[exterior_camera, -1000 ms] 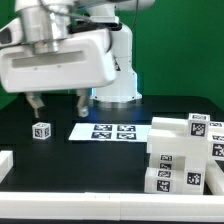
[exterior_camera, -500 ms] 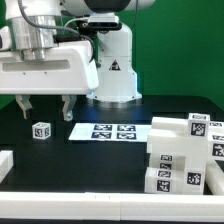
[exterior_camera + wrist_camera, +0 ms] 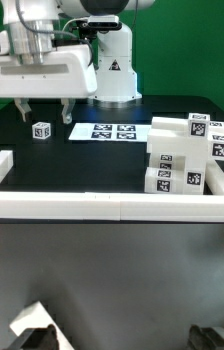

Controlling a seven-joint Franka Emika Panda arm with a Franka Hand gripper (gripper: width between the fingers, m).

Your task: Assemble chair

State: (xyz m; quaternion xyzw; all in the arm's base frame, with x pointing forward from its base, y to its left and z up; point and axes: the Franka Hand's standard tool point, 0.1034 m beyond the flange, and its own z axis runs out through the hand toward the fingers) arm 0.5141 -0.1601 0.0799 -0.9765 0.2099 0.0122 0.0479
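White chair parts sit stacked in a tagged cluster on the black table, at the exterior view's right of the marker board. A small tagged cube lies alone just off the board's other end. My gripper hangs above that cube, jaws spread wide with nothing between them, clear of the table. From my wrist, both dark fingertips show wide apart over blurred grey surface, with a white wedge beside one tip; I cannot tell what it is.
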